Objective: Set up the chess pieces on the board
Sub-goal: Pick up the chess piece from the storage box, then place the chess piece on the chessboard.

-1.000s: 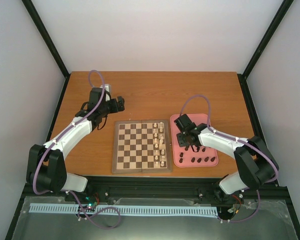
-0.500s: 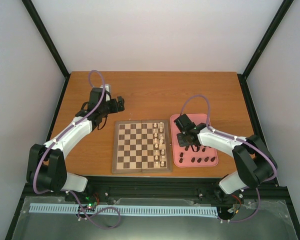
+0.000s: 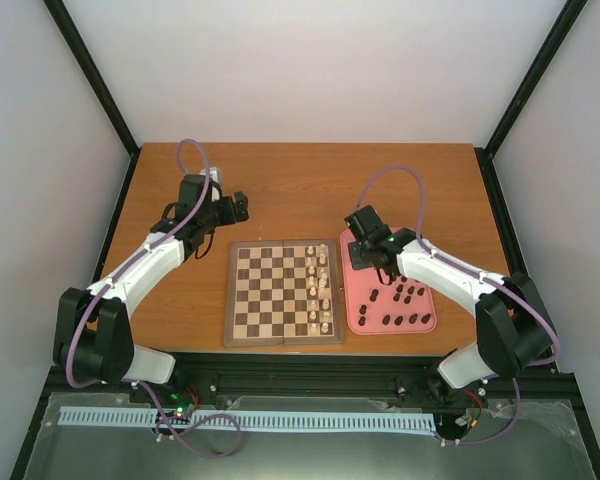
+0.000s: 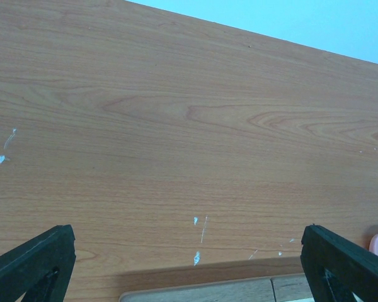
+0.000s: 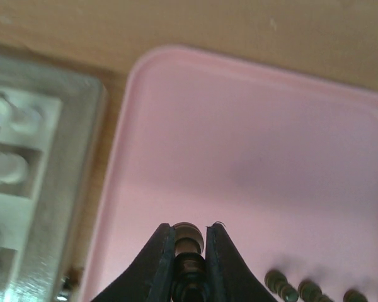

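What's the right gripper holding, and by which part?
The right gripper pinches a dark chess piece by its sides, one end poking past the fingertips.

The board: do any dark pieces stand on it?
No: the board holds only cream-white pieces; dark pieces show only at the pink tray.

A wooden table (image 3: pixel 300 185) (orange-brown grain, a few white flecks) fills the enclosure. Plain pale walls (image 3: pixel 310 60) rise behind its far edge, framed by black posts (image 3: pixel 92 78).

left gripper (image 4: pixel 188 261) spread wide; right gripper (image 5: pixel 190 233) pinched on a dark chess piece (image 5: pixel 189 244), wrist apparently tilted down.
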### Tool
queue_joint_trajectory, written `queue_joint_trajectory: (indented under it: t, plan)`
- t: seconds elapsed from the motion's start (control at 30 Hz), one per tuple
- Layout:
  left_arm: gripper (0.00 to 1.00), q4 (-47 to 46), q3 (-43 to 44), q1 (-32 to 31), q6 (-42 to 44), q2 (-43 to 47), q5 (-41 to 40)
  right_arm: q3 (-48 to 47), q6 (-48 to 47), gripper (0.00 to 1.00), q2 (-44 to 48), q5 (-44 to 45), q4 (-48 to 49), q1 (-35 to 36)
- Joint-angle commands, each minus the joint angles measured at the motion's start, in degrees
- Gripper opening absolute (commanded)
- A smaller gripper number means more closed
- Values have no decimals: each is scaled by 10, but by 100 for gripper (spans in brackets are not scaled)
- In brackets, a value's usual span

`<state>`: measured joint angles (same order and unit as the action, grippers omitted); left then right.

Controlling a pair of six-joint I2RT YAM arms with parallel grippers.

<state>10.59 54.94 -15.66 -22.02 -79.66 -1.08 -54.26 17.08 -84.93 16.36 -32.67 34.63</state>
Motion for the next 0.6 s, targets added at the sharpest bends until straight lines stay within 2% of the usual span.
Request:
queue_joint_trajectory:
  t: [0.0, 0.27, 0.57]
  plan:
    - [100, 12, 28, -1, 12, -3, -16, -54, -15, 4, 17, 7, -1, 6]
    - [100, 33, 41, -1, 8, 0, -58, -188, -39, 3, -16, 4, -37, 78]
    - [100, 66, 49, 13, -37, 7, -145, -301, -50, 3, -150, -50, -24, 171]
